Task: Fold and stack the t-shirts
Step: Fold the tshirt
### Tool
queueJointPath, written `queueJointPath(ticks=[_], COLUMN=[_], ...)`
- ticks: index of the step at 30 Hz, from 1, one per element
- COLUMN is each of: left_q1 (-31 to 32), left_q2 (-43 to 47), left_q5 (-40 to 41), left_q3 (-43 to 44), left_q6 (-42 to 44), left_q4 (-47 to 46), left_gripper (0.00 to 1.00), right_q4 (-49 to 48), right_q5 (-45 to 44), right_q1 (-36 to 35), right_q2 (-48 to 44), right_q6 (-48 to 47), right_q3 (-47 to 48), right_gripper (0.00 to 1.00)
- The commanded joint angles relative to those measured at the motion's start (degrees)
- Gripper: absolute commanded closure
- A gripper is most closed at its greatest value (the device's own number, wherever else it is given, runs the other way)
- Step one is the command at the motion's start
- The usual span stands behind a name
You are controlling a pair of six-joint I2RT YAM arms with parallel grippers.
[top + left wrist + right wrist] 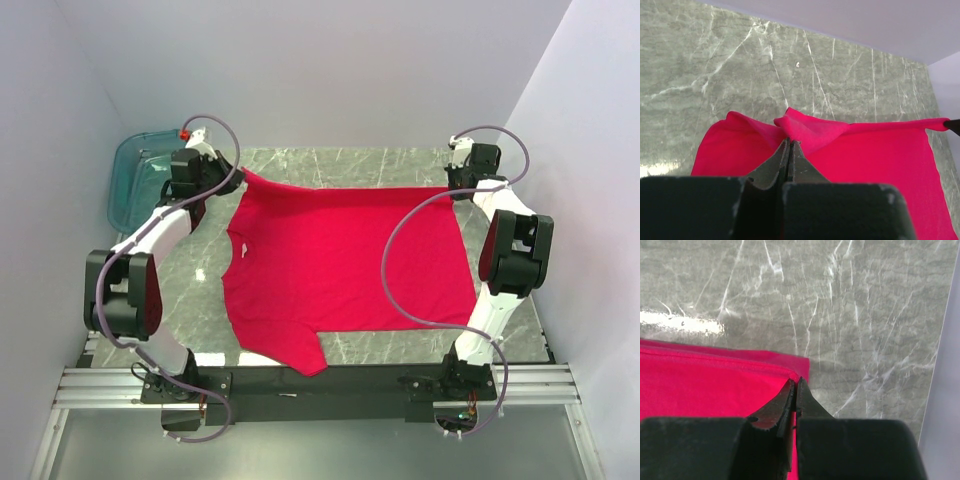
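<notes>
The red t-shirt (340,265) lies spread across the marble table, neck to the left, one sleeve hanging over the near edge. My left gripper (238,172) is shut on the shirt's far left corner, near the far sleeve; the left wrist view shows the red cloth (810,131) bunched at my closed tips (790,142). My right gripper (452,186) is shut on the shirt's far right hem corner; the right wrist view shows the hem (740,365) pinched at my tips (795,382). The far edge is pulled taut between both grippers.
A translucent teal plastic tub (135,180) stands at the back left, beside the left arm. Grey marble table (340,165) shows beyond the shirt. White walls enclose the back and both sides. The dark rail with the arm bases runs along the near edge.
</notes>
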State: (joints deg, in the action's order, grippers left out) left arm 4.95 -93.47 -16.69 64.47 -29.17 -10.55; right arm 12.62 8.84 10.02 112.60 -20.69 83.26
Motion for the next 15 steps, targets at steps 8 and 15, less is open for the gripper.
queueJointPath(ticks=[8, 15], left_q1=[-0.2, -0.2], left_q2=[7.2, 8.2], left_q5=[-0.4, 0.0], left_q3=[-5.1, -6.1], left_q6=[-0.5, -0.4], left_q4=[-2.2, -1.8], left_gripper=[1.0, 1.0], right_q4=[-1.7, -2.0], right_q5=[-0.8, -0.8], right_q1=[0.9, 0.7], right_q2=[-4.1, -4.9], right_q6=[-0.4, -0.6], right_q3=[-0.3, -1.4], right_gripper=[1.0, 1.0])
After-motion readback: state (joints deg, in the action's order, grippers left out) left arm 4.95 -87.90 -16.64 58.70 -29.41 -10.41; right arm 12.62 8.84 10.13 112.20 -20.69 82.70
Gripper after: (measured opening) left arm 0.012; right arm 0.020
